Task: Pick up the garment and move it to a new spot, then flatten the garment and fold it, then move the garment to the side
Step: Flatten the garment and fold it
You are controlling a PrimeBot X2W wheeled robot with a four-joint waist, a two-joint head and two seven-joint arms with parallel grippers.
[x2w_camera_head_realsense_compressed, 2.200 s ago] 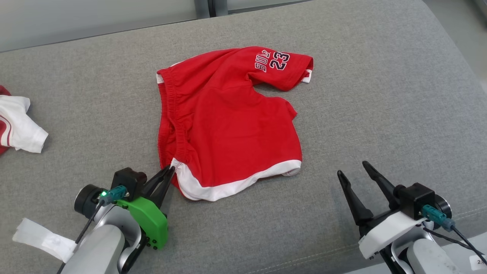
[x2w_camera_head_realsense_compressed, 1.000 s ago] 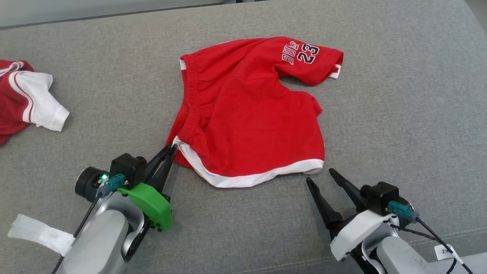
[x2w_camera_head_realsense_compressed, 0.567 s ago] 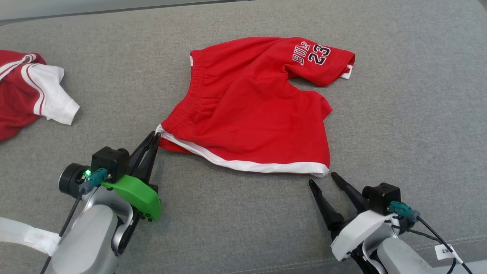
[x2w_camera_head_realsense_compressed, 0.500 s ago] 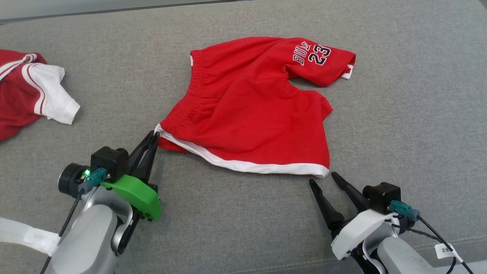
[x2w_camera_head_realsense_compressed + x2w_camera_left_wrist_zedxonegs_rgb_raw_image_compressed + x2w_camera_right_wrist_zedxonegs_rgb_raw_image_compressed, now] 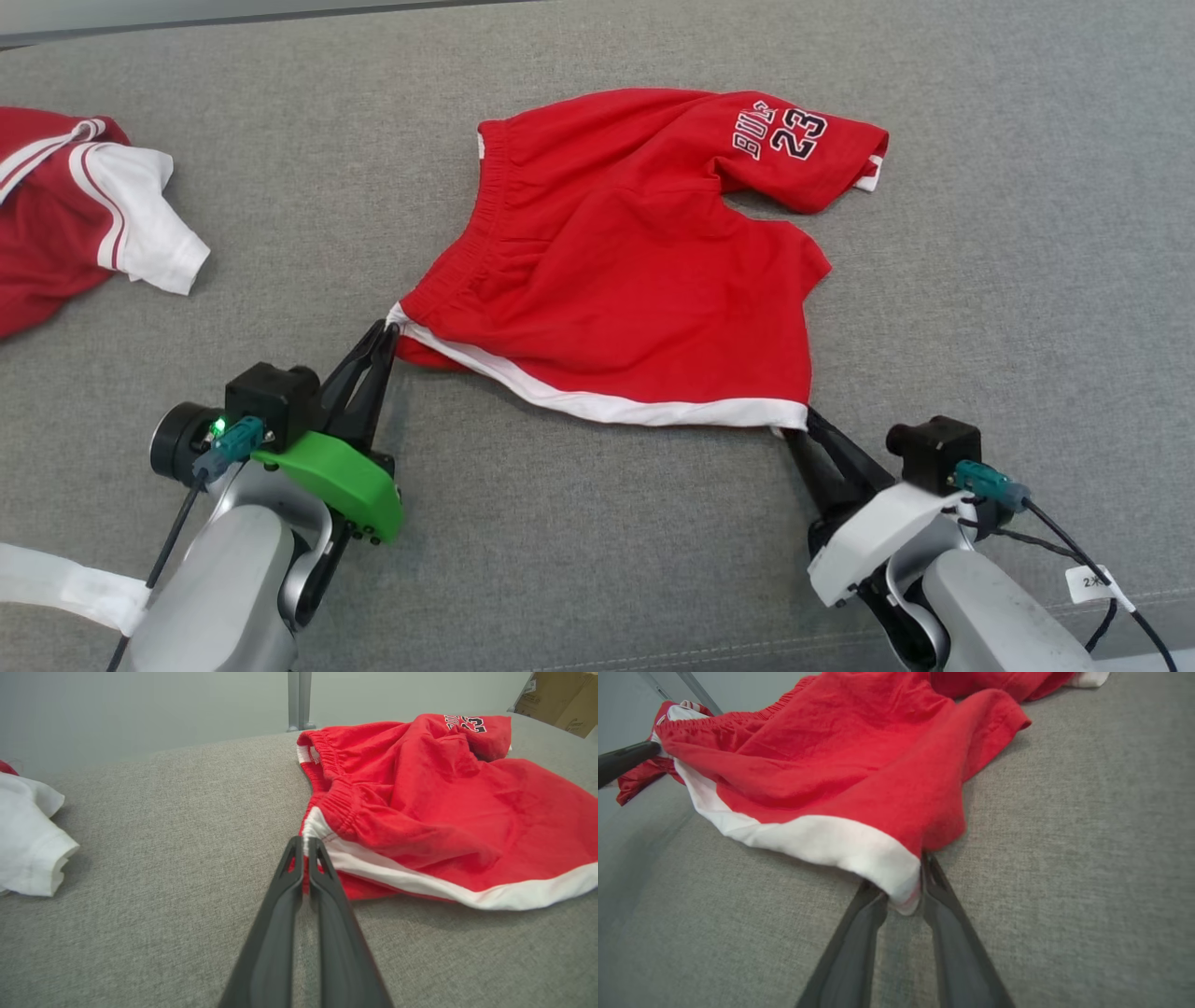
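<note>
- The grey cushion [image 5: 980, 280] carries everything. Its far edge runs along the top of the head view, near the shorts' upper leg. Wide bare fabric lies to the right of the shorts, and more in front between the two arms.
- The red shorts [image 5: 635, 280] lie near the middle of the cushion, waistband to the left and the leg printed "23" at the far right. Two seconds ago the near hem curved slackly. Now it runs in a shallower curve between the two grippers.
- A red-and-white shirt [image 5: 84, 224] sits at the far left, well apart from the shorts, with a bare strip between them.
- The left gripper [image 5: 385, 329] is clenched on the left end of the white hem [image 5: 653, 411], beside the waistband, just as it was a second ago.
- The right gripper [image 5: 808, 425] stood open just short of the hem half a second ago. It has since moved forward, and its fingers have drawn in on the hem's right corner, with the white cloth between them but not yet pinched.
</note>
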